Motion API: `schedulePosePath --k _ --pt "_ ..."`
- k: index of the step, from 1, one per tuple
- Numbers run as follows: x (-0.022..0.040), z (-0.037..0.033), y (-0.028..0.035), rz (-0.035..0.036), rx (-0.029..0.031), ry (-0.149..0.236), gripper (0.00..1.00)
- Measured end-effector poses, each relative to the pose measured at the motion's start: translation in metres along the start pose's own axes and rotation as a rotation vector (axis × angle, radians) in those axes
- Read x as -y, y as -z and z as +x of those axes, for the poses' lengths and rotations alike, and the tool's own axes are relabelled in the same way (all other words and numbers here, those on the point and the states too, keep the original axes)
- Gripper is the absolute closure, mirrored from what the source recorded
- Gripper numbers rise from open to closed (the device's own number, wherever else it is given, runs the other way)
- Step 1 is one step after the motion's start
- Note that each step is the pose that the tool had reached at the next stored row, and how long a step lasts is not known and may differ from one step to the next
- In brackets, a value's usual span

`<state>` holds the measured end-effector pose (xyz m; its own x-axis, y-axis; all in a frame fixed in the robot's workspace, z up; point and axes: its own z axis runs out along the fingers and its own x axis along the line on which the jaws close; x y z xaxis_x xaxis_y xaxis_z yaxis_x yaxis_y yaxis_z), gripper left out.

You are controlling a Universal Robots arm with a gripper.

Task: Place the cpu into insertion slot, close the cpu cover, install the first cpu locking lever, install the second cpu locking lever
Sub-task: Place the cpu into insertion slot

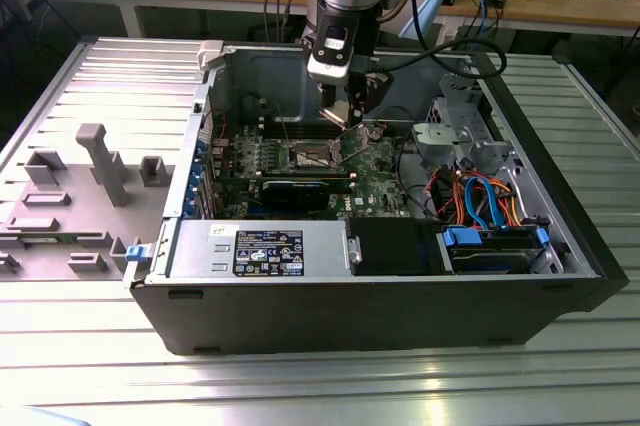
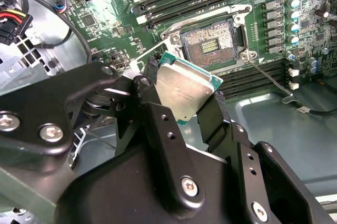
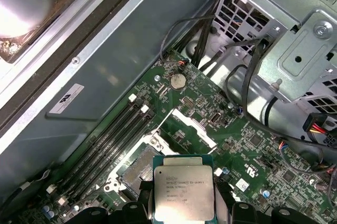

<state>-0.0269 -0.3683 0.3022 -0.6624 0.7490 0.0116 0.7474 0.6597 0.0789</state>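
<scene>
Tool clamped on cpu edges | cpu held abv mobo, just beside bare insertion slot, not seated | cpu cover up | risk: misaligned/skewed drop could bend pins; thin edge grip may slip

Print on the cpu and the black label is unreadable.

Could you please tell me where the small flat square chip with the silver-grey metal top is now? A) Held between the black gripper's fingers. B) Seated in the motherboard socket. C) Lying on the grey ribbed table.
A: in the second wrist view the silver-grey square cpu sits clamped in the black gripper, and the metal-rimmed square insertion slot lies empty.
</scene>
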Motion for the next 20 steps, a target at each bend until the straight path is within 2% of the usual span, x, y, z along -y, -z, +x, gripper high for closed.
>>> schedulePosePath --k 20 --pt "0.0001 0.0 -0.0009 0.0039 0.0088 -0.047 0.45"
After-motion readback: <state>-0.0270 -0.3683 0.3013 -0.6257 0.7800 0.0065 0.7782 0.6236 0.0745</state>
